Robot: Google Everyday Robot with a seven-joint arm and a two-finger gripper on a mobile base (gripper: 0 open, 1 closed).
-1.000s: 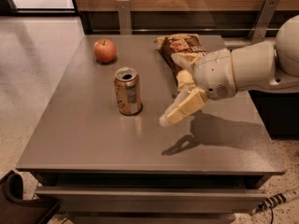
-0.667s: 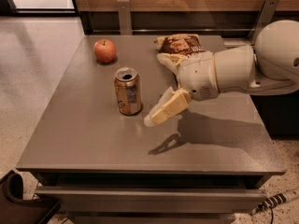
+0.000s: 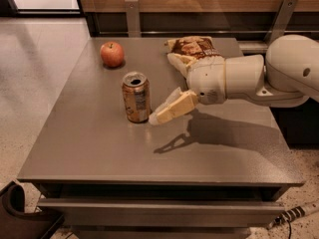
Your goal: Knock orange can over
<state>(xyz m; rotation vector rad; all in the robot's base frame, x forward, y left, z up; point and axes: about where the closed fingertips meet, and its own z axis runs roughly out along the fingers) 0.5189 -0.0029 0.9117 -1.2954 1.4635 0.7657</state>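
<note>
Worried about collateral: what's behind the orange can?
A red apple, behind-left on the table. The orange can hides the patch behind it. The gripper sits to its right.

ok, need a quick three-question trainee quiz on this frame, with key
1. True or false: the orange can is lying on its side.
2. Where is the claw? A) resting on the can's top; B) open to the can's right, above the table; C) wrapped round the can's middle.
3. Which fruit sits on the table beyond the can?

Key: 1 false, it stands upright. 2 B. 3 the apple.
</note>
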